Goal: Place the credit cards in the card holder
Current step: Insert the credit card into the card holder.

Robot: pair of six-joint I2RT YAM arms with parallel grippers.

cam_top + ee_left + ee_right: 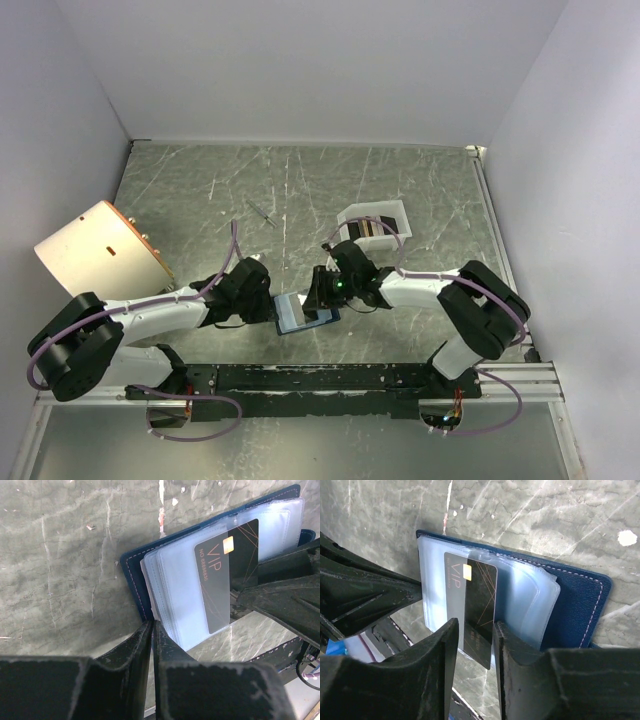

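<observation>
Partly done: black card (480,605) half inside card holder (580,605), left gripper (151,645) clamped on holder edge, right gripper (476,645) astride card, grip unclear, other cards (372,229) waiting in tray (397,208)

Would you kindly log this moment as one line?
left fingers: clamping dark blue folding card holder; right fingers: straddling black VIP credit card; card: partly in clear sleeve
</observation>
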